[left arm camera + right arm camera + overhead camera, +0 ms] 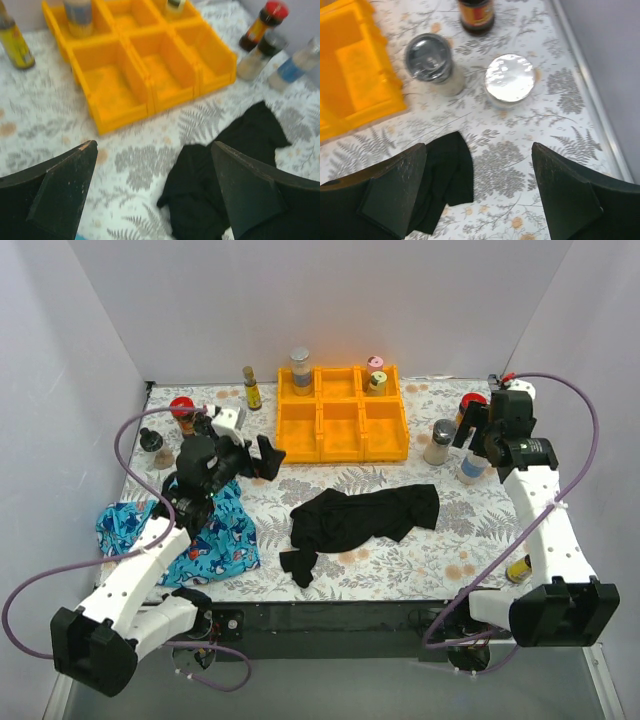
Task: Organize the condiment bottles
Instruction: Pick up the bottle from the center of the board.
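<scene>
The orange tray (pixel 340 412) holds a silver-lidded jar (pixel 301 370), a pink-lidded jar (pixel 375 364) and a small jar (pixel 378 383) in its back compartments. A slim amber bottle (pixel 251 388) stands left of it. A red-lidded jar (pixel 183 414) and a black-capped bottle (pixel 151 440) stand at the far left. At the right stand a red-lidded jar (pixel 471 406), a silver-lidded jar (pixel 439 441) and a clear jar (pixel 472 466). My left gripper (pixel 262 456) is open and empty, left of the tray. My right gripper (pixel 480 435) is open and empty above the right jars (pixel 510 77).
A black cloth (pixel 365 515) lies in front of the tray and shows in both wrist views (pixel 225 175) (pixel 445 170). A blue patterned cloth (pixel 205 535) lies under the left arm. A yellow bottle (pixel 519 568) stands by the right arm near the front edge. White walls enclose the table.
</scene>
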`<state>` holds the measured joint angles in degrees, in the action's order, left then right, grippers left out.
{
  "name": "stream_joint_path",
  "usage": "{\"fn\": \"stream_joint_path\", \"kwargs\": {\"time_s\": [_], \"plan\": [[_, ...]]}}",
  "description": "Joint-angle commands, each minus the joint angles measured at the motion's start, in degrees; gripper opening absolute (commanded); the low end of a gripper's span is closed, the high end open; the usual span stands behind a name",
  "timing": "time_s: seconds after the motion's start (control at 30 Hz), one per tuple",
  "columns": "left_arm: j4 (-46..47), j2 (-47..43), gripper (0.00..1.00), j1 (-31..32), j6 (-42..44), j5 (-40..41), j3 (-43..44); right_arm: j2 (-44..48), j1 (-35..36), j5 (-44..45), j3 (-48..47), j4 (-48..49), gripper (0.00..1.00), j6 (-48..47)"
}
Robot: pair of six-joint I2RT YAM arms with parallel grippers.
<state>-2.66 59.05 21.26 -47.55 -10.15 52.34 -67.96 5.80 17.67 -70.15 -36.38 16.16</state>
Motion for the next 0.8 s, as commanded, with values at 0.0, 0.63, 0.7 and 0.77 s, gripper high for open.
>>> {"fn": "stream_joint_path", "kwargs": {"time_s": [0.0,0.63,0.7,0.77], "plan": [[2.3,-8.0,0.98,0.7,0.0,3.8,-11.2,-3.5,-6.8,0.0,-4.9,-2.3,0.93,-3.0],[4.9,-14.9,0.98,2.9,-1.4,6.1,-13.9,-23.5,-16.7,-11.8,-11.0,1.5,0.86,-8.6],[4.9,-15.1,0.98,2.9,-1.3,7.2,-14.2,-24.9,-16.7,-12.5,-11.6,1.8,0.83,-8.8],[4.9,-15.1,0.98,3.0,-1.2,7.6,-14.3,-26.3,-16.8,-13.7,-12.0,1.8,0.8,-8.8]]}}
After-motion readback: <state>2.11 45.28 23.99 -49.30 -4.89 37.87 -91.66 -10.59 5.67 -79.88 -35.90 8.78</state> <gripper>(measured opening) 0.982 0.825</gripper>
